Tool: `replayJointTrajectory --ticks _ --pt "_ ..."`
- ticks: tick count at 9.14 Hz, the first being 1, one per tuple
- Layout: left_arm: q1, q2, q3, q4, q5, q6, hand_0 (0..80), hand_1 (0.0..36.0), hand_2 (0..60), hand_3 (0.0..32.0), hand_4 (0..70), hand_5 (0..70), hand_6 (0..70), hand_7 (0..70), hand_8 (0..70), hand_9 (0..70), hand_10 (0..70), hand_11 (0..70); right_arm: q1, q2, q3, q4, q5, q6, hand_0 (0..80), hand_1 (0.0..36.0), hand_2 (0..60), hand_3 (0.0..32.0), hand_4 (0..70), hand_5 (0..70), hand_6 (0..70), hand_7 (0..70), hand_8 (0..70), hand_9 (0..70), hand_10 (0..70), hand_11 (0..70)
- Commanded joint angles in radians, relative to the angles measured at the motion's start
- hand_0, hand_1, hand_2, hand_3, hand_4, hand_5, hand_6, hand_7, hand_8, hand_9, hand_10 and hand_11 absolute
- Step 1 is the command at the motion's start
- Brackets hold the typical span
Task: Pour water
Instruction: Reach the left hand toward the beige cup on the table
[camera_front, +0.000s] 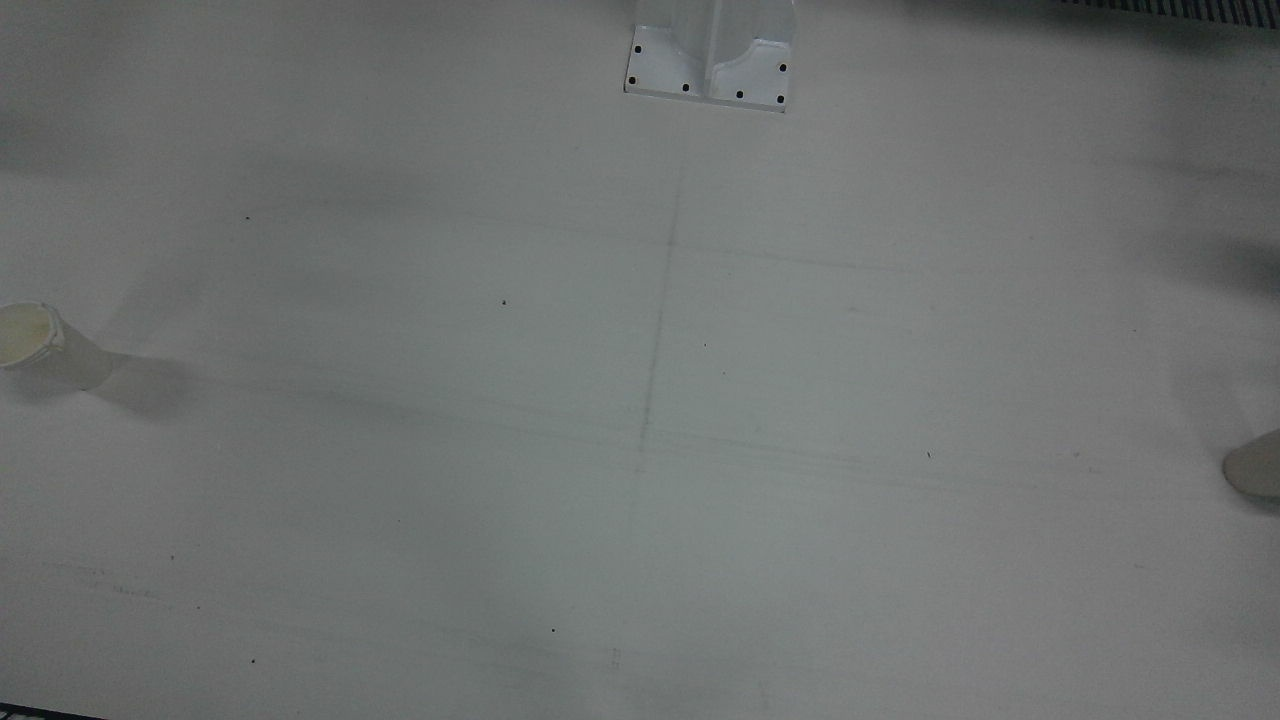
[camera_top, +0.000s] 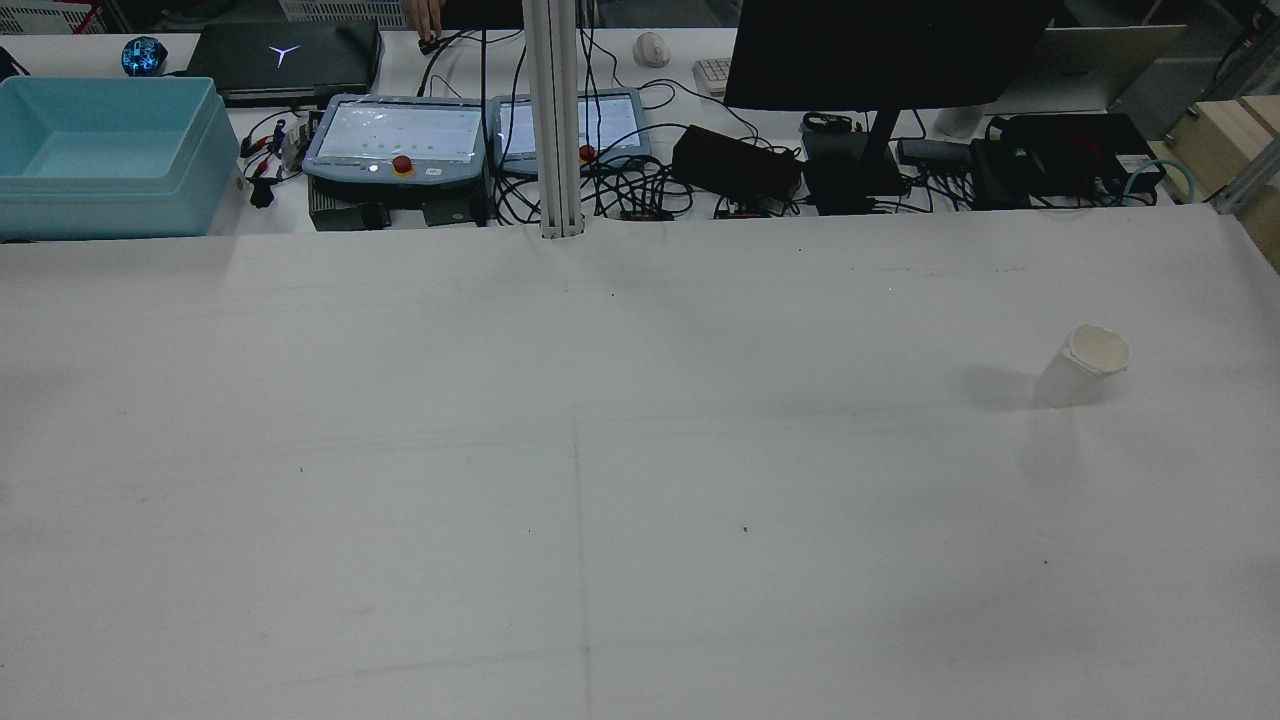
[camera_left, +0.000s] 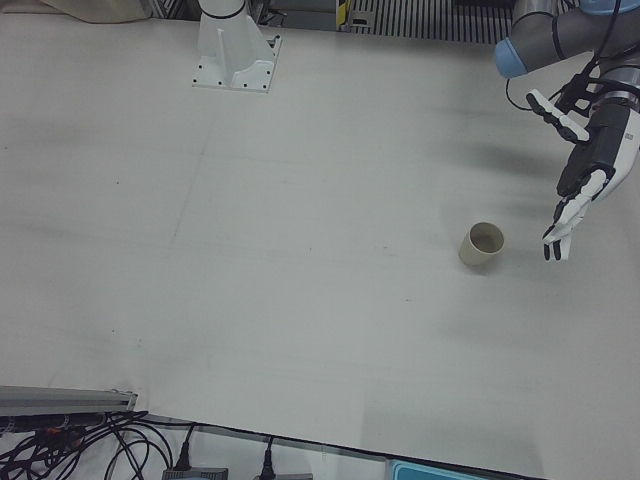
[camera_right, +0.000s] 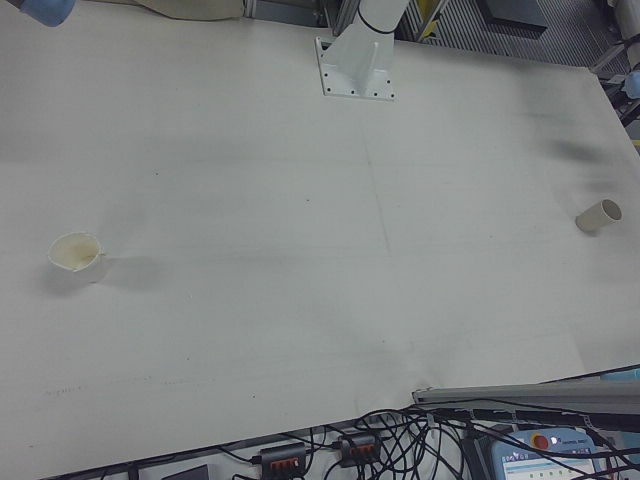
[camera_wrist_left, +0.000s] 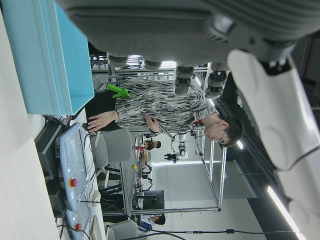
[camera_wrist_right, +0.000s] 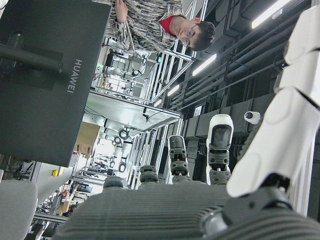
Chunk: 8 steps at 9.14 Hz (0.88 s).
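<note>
Two cups stand well apart on the table (camera_top: 640, 450): a tan cup (camera_left: 482, 243) near the left hand (camera_left: 585, 170), released with fingers spread, and a white cup (camera_right: 77, 257) awaiting the right hand (camera_wrist_right: 280, 125), fingers extended, grasping nothing.

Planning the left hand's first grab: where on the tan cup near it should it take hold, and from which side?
Judging by its pose, grip the tan cup around its side wall at mid-height. It stands upright with its mouth open upward, so a top grab would block the rim. The left hand, open, hangs beside it toward the table's outer edge, so come in sideways from there.
</note>
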Motion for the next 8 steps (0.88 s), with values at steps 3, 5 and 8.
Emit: replayJointTrajectory --ticks 3,5,8 --pt "0.0 0.033 0.013 -0.016 -0.002 0.02 50.5 7.7 0.0 13.4 17.1 6.0 4.8 17.0 0.0 2.0 0.4 2.1 -0.025 -0.027 -0.007 -0.008 0.006 -0.012 46.9 11.0 10.0 0.0 15.5 67.1 11.6 22.3 3.7 5.7 0.6 1.6" --pt "0.003 0.03 0.161 -0.159 -0.011 0.1 49.9 7.4 0.0 14.8 15.6 4.0 4.3 16.5 0.0 1.9 0.8 2.6 -0.03 -0.029 0.0 -0.055 0.008 0.003 46.6 10.9 10.1 0.0 13.1 70.0 11.8 22.8 4.1 6.3 1.8 3.5" --pt "0.007 0.027 0.427 -0.403 -0.008 0.243 50.7 9.2 0.0 13.8 13.9 0.0 2.5 14.1 0.0 1.4 0.9 2.9 -0.071 -0.066 0.055 -0.112 -0.003 -0.008 47.0 11.9 11.3 0.0 11.9 70.0 10.6 20.8 3.3 5.3 1.9 3.8"
